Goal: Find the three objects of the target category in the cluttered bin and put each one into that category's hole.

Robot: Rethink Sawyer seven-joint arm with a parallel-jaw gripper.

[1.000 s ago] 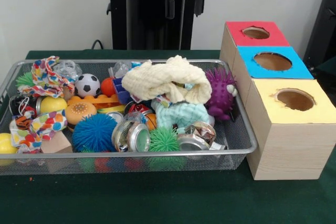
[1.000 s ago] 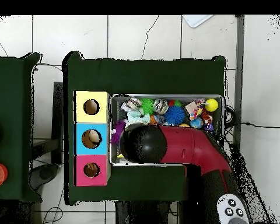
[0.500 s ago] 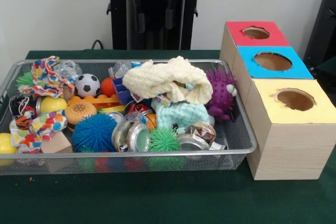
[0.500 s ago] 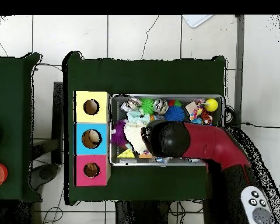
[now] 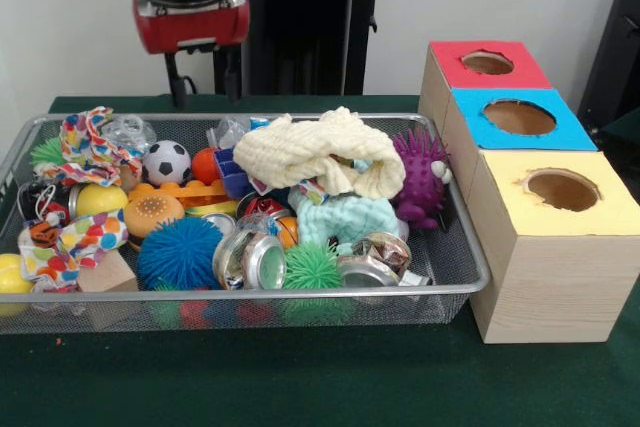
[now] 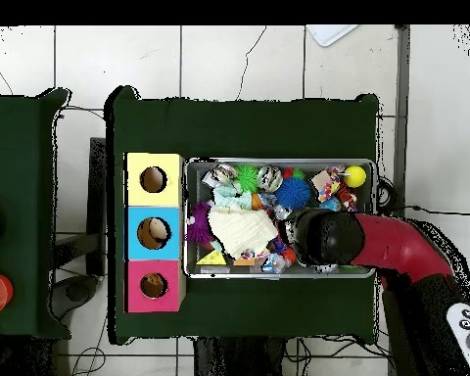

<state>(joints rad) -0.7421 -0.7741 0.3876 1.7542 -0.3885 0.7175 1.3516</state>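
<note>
A wire bin (image 5: 470,247) holds a heap of toys: a cream cloth (image 5: 320,152) on top, a purple spiky toy (image 5: 420,177), a blue spiky ball (image 5: 180,252), a green spiky ball (image 5: 312,267), a small soccer ball (image 5: 166,161) and crushed cans (image 5: 250,259). My gripper (image 5: 207,87) hangs open and empty above the bin's far left part, over the soccer ball. In the overhead view the arm's black head (image 6: 322,238) hides the gripper over the bin (image 6: 278,162); the cream cloth (image 6: 241,230) lies uncovered.
A row of wooden boxes stands at the bin's right end, with a red-topped hole (image 5: 488,62), a blue-topped hole (image 5: 519,117) and a yellow-topped hole (image 5: 562,189). A green cloth (image 5: 320,377) covers the table.
The arm has swung along the bin away from the boxes and come lower. Its fingers now show in the front view. The cream cloth is uncovered in the overhead view.
</note>
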